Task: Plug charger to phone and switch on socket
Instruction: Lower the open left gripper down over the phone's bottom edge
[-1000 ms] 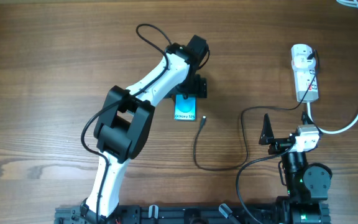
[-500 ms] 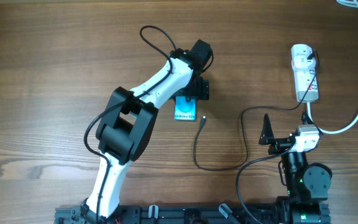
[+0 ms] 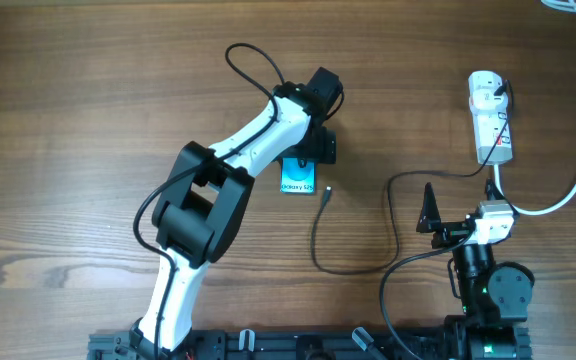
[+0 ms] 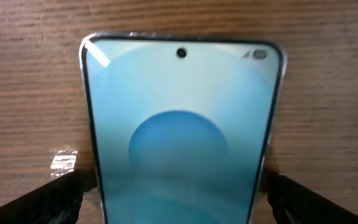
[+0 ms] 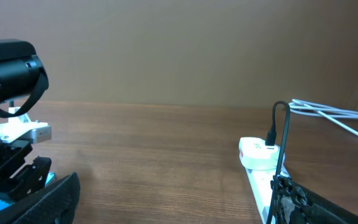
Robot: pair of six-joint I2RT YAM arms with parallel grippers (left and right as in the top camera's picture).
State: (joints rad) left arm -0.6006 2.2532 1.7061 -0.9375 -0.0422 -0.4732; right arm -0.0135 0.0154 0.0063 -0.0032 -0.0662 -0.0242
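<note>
The phone (image 3: pixel 298 178) lies flat on the wood table, teal screen up, and fills the left wrist view (image 4: pixel 179 137). My left gripper (image 3: pixel 313 148) is low over its far end; its fingers (image 4: pixel 176 199) are open and straddle the phone's two long sides, very close to them. The charger's connector tip (image 3: pixel 326 190) lies just right of the phone. Its thin black cable (image 3: pixel 316 245) loops toward the white socket (image 3: pixel 490 118) at the far right, where a black plug sits (image 5: pixel 272 134). My right gripper (image 3: pixel 436 220) is open and empty (image 5: pixel 166 208), below the socket (image 5: pixel 260 155).
A thick white lead (image 3: pixel 568 190) runs from the socket area off the top right corner. My left arm (image 3: pixel 238 150) stretches diagonally across the table's middle. The right arm's base (image 3: pixel 488 285) stands at the near right edge.
My left arm shifted slightly right over the phone a second ago and has held still since. The right arm, cable and socket have not moved.
</note>
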